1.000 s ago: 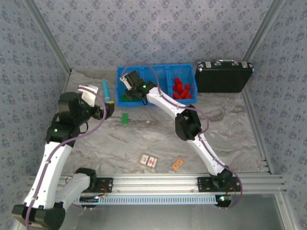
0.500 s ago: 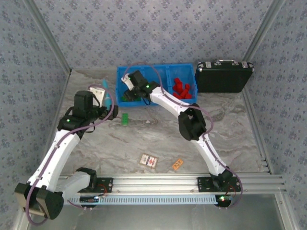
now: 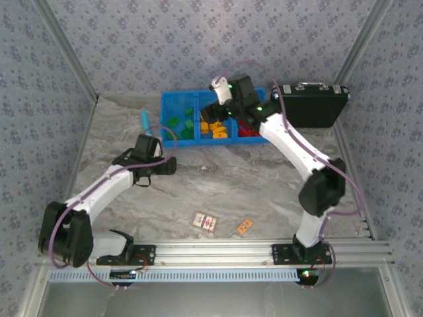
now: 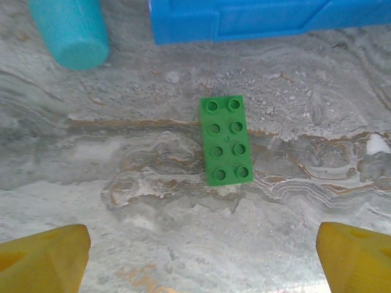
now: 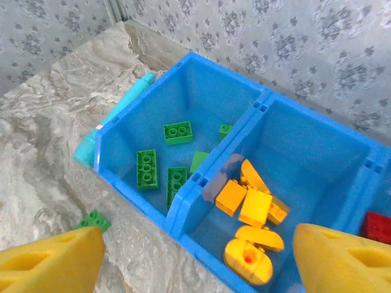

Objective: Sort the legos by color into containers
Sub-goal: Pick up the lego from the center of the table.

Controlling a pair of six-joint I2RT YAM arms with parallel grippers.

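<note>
A loose green brick [image 4: 226, 140] is framed centre-picture by the spread left gripper [image 4: 201, 268]; lowering and closing are called for. The right gripper [image 5: 195, 268] is held spread, empty, over the tray [image 5: 183, 210].

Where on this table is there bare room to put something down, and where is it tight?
Widest bare table: between tray, right arm, cards and left gripper. A second patch lies before the black case, right of that arm. Tight: the tray's left corner, with the green brick, teal tube and left gripper.
</note>
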